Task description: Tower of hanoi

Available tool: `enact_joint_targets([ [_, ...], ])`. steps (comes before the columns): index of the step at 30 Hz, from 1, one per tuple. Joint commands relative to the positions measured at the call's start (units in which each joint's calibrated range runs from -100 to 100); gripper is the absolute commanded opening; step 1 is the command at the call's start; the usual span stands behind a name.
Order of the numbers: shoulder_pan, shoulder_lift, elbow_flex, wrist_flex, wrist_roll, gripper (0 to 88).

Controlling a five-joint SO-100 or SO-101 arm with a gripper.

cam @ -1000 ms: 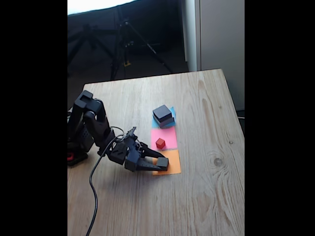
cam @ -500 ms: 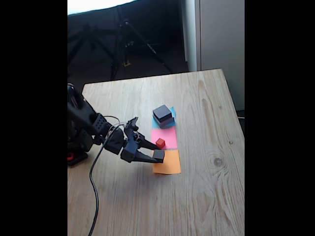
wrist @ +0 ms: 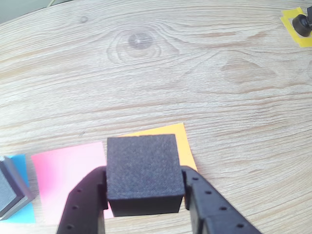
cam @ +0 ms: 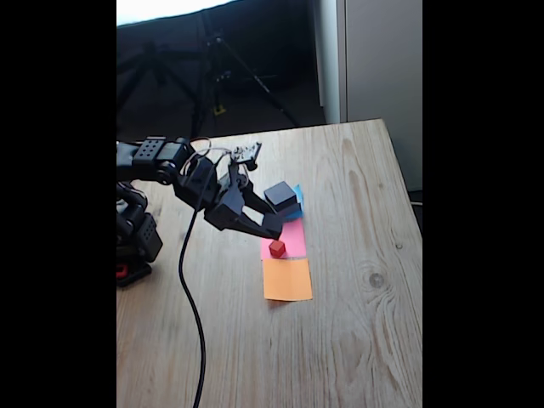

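My gripper (cam: 272, 224) is shut on the small black cube (cam: 274, 223) and holds it in the air above the pink paper square (cam: 293, 238). The tiny red cube (cam: 277, 248) rests on that pink square, just below the held cube. Behind it, the medium black block (cam: 280, 195) lies on the flat grey block (cam: 289, 208) on the blue paper. In the wrist view the black cube (wrist: 142, 170) sits between the two fingers (wrist: 83, 200) of my gripper (wrist: 145, 189). A corner of the stack (wrist: 9, 192) shows at the left edge.
The orange paper square (cam: 287, 280) lies bare at the front of the row, seen partly behind the cube as orange paper (wrist: 184, 144) in the wrist view. A cable (cam: 191, 297) hangs from the arm over the wooden table (cam: 357, 323). Yellow tape (wrist: 296, 23) marks the far corner.
The gripper rose from the orange square with the small black cube and swung back along the row. It now hangs over the pink square, near the stack.
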Motion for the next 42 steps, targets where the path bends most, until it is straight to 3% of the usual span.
enact_joint_targets([
  [1,-4.7,-4.3,-9.6,8.8,0.9,1.2],
  [12,-25.3,-14.0,-11.5,18.9,0.9,2.2],
  [18,-35.4,-19.0,-13.3,25.0,-3.3,2.8],
  [31,-40.7,-21.6,-13.2,29.0,-4.5,2.9],
  [34,-40.2,-21.3,-6.7,22.7,-4.1,2.5],
  [42,-37.7,-20.2,23.9,-13.6,0.9,3.2],
])
